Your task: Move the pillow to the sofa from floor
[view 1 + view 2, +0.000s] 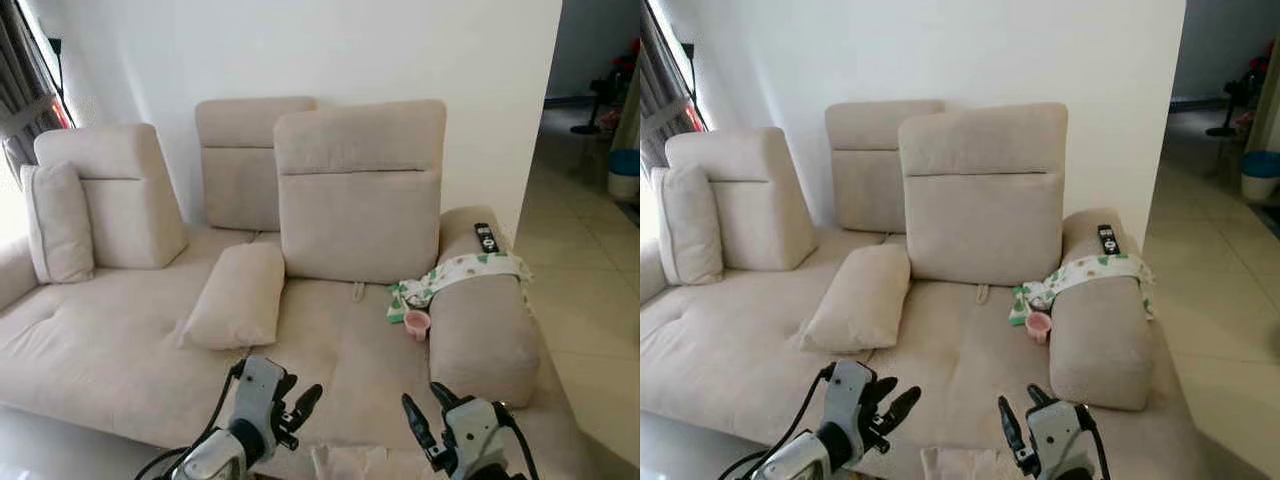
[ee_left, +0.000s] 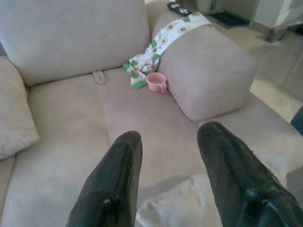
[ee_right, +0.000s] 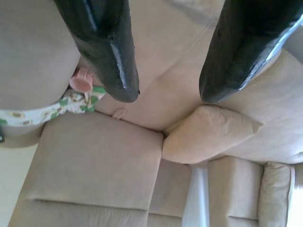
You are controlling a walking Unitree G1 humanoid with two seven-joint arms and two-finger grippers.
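Note:
A beige pillow [image 1: 235,297] lies tilted on the sofa seat [image 1: 100,350], leaning toward the middle backrest [image 1: 358,210]. A second pillow [image 1: 57,222] stands upright at the far left. A pale cushion corner [image 1: 345,462] shows at the sofa's front edge, low between my two grippers; it also appears as the whitish cushion [image 2: 189,203] under the left fingers. My left gripper [image 1: 298,398] is open over the front of the seat with nothing held. My right gripper [image 1: 427,405] is open as well and holds nothing; its wrist view looks at the tilted pillow [image 3: 208,137].
A pink cup [image 1: 417,323] and a green-patterned cloth [image 1: 455,272] lie by the right armrest bolster [image 1: 482,335]. A black remote [image 1: 486,237] rests on the armrest behind. Tiled floor [image 1: 590,300] opens to the right; a curtain [image 1: 25,90] hangs at the left.

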